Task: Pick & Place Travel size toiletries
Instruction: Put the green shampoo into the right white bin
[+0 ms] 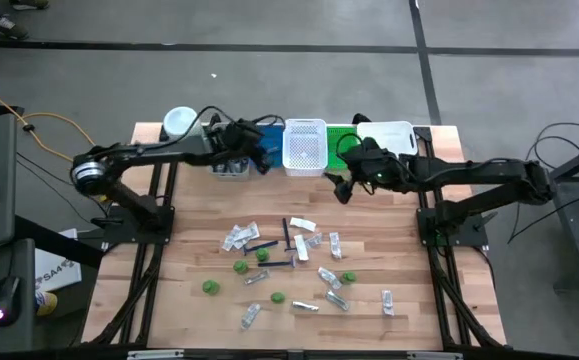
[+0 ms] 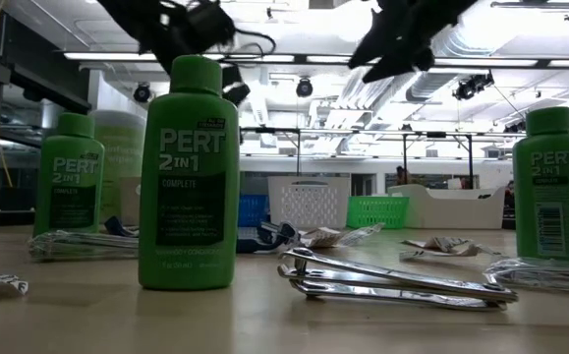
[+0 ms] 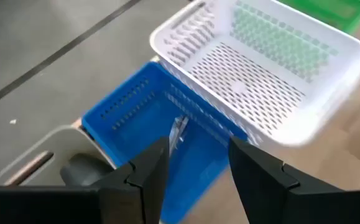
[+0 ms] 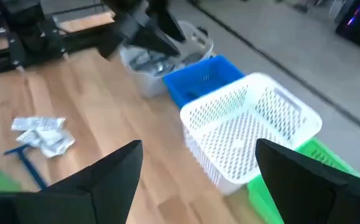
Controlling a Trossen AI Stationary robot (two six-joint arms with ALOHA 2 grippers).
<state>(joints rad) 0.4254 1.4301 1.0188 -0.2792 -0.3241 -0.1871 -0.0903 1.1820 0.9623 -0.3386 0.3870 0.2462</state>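
High view is showing the left gripper [image 1: 254,143] hovering over the blue bin [image 1: 266,140], fingers parted around nothing; a clear sachet [image 3: 178,131], probably just dropped, is lying inside. Right gripper [image 1: 347,182] is waiting wide open near the green bin [image 1: 341,135]. Remaining toiletries [image 1: 294,270] are lying mid-table with open room around them.

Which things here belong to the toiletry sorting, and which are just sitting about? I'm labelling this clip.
Job:
- green bottles
- clear sachets
- blue sticks
- item dropping into the blue bin
- left gripper, open above that bin
- right gripper, open, near the green bin

Just there:
- white-lidded jar
- white basket
- grey bin
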